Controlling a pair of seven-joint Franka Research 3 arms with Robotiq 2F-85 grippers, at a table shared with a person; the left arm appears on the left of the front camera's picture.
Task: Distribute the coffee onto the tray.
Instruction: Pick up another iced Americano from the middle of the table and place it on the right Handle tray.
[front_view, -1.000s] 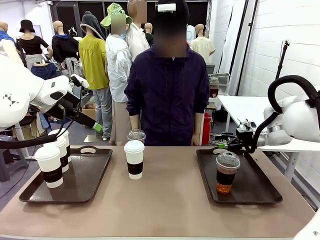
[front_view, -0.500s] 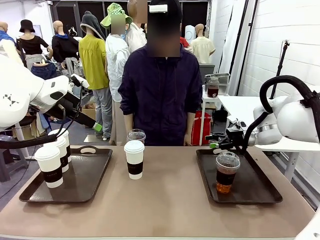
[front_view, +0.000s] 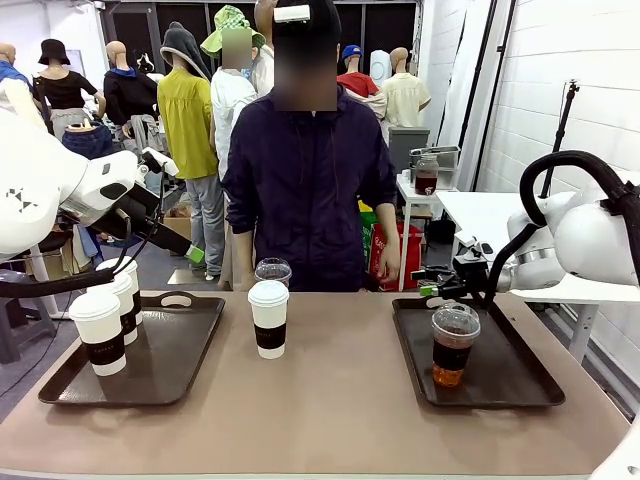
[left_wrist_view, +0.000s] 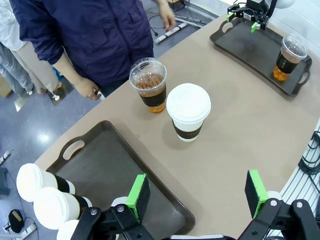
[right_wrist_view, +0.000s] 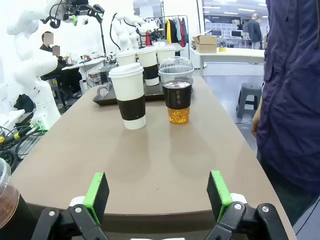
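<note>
Fingers of the right gripper (right_wrist_view: 158, 197) stand wide apart, empty, above the far rim of the right tray (front_view: 520, 385); the left gripper (left_wrist_view: 197, 196) is equally wide and empty, held high near the left tray (front_view: 170, 362); three white lidded cups (front_view: 98, 332) with brown sleeves stand on that tray; one more white cup (front_view: 268, 318) and a clear domed cup (front_view: 272, 270) of brown coffee stand mid-worktop (front_view: 340, 400); a second clear cup (front_view: 453, 345) sits on the right tray; the front view overlaps the middle pair, while the right wrist view shows a gap between them.

The white cup (front_view: 268, 318) hides most of the clear cup (front_view: 272, 270).
</note>
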